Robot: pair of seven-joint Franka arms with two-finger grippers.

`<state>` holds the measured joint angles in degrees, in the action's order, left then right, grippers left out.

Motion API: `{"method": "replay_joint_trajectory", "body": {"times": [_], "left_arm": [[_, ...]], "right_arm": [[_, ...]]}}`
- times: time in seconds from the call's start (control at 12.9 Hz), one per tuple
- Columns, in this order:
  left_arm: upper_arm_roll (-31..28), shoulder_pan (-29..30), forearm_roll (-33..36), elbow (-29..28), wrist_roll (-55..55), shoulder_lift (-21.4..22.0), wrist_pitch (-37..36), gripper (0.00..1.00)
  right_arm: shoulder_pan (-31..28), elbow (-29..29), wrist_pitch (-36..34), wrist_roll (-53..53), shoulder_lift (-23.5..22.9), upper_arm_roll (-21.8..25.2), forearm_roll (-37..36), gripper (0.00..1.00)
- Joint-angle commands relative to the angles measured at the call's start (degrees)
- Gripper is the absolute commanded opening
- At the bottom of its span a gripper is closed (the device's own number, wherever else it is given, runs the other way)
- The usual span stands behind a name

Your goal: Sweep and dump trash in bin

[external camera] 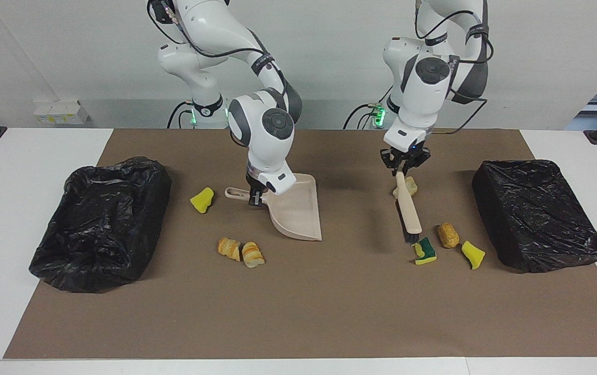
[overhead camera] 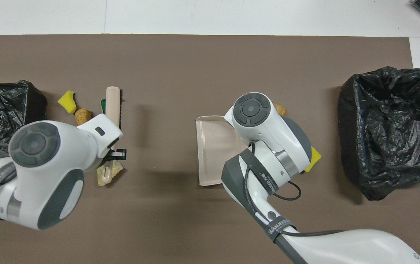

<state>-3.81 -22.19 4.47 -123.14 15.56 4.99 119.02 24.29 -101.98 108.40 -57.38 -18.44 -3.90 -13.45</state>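
Observation:
My right gripper (external camera: 255, 198) is shut on the handle of the beige dustpan (external camera: 296, 211), whose mouth faces the left arm's end of the table. My left gripper (external camera: 404, 165) is shut on the beige brush (external camera: 409, 208); its bristles hang over a green-and-yellow sponge bit (external camera: 424, 251). An orange chunk (external camera: 448, 235) and a yellow sponge bit (external camera: 472, 254) lie close by, and a tan chunk (external camera: 410, 186) is partly hidden by the brush. Beside the dustpan lie two bread chunks (external camera: 240, 251) and a yellow sponge bit (external camera: 202, 200). The overhead view shows the brush (overhead camera: 113, 102) and the dustpan (overhead camera: 212, 146).
A bin lined with a black bag (external camera: 100, 224) stands at the right arm's end of the brown mat (external camera: 298, 312). A second black-lined bin (external camera: 538, 213) stands at the left arm's end, just past the yellow sponge bit. White table surrounds the mat.

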Motion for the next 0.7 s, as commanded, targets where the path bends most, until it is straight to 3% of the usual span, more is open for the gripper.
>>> {"method": "replay_joint_trajectory", "body": {"times": [0.0,0.39,0.62], "left_arm": [[0.7,5.4,1.0,9.1,-6.9,-8.2,-0.9,0.00],[0.7,14.1,4.5,14.0,-16.8,-15.3,4.8,0.00],[0.7,18.5,7.5,13.5,-20.9,-15.7,3.9,0.00]], "right_arm": [[0.7,-2.9,1.8,-1.4,2.0,-0.2,-1.6,0.00],[0.8,-3.0,1.9,-1.2,2.1,-0.2,-1.5,0.00],[0.8,-3.2,2.0,-0.7,2.1,-0.2,-1.6,0.00]]}}
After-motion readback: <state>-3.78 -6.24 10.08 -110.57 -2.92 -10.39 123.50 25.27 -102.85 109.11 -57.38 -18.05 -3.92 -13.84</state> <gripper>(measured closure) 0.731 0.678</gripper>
